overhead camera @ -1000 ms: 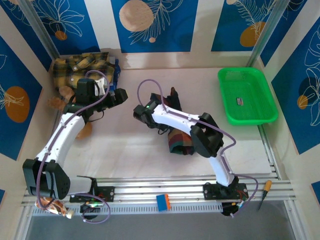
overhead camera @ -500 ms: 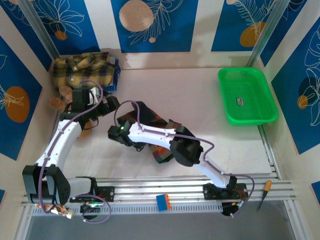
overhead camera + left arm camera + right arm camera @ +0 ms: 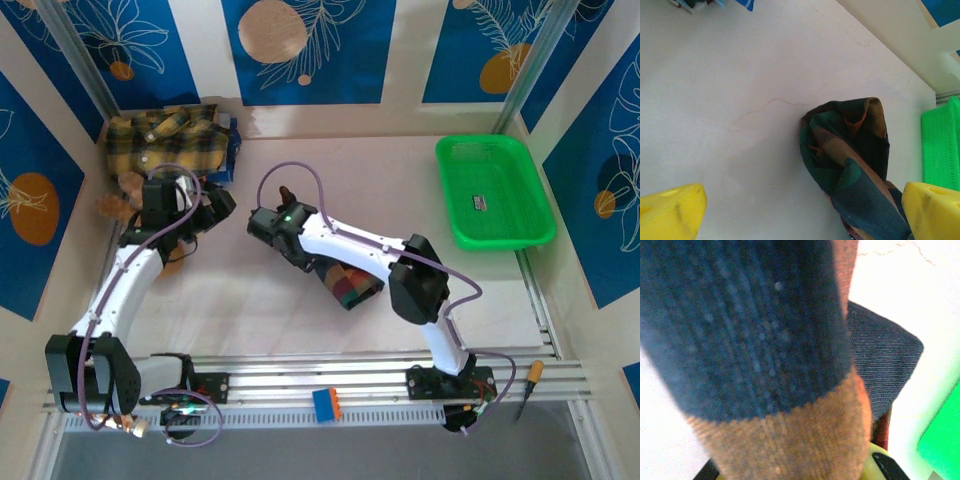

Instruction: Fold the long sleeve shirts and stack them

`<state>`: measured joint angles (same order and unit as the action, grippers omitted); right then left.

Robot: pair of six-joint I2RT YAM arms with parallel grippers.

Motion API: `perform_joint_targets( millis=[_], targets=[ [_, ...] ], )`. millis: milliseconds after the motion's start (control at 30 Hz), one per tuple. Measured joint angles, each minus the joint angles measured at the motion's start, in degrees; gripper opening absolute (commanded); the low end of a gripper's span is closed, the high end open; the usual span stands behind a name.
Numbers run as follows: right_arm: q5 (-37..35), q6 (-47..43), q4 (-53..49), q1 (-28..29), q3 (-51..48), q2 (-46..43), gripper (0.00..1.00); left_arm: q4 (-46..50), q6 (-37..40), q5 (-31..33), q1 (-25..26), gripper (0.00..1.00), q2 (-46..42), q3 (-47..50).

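The dark green, navy and orange plaid shirt [image 3: 347, 285] lies bunched on the table under my right arm. My right gripper [image 3: 262, 222] is shut on one end of it. In the right wrist view, navy and orange-brown cloth [image 3: 765, 340] covers the jaws. In the left wrist view the same shirt [image 3: 850, 160] rises as a crumpled roll. My left gripper [image 3: 215, 205] hangs open just left of the right one, its yellow fingertips [image 3: 670, 212] wide apart over bare table. The yellow and black plaid shirt [image 3: 170, 140] lies in the back left corner.
A green plastic basket [image 3: 495, 190] stands at the back right. A brown teddy bear [image 3: 125, 195] sits by the left wall beside my left arm. A blue thing [image 3: 232, 150] lies against the yellow shirt. A small blue and orange block [image 3: 327, 403] rests on the front rail.
My right gripper swung left and toward me with the dark shirt, then back up and right, and the shirt has bunched under the arm. My left gripper drew back a little to the left.
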<state>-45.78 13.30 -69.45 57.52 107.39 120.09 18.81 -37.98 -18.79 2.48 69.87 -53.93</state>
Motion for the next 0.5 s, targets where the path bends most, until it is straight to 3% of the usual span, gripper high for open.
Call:
perform_joint_targets(
  millis=[167, 500],
  targets=[
    [-0.8, 0.7, -0.3, -3.7, -2.9, 1.2, 0.0, -1.5, -1.2, -1.7, 0.0, 1.0, 0.8, 1.3],
    [-9.5, -9.5, 3.2, -25.6, -1.7, -7.7, 0.0, -3.4, -1.0, -4.8, 0.0, 1.0, 0.9, 1.3]
  ],
)
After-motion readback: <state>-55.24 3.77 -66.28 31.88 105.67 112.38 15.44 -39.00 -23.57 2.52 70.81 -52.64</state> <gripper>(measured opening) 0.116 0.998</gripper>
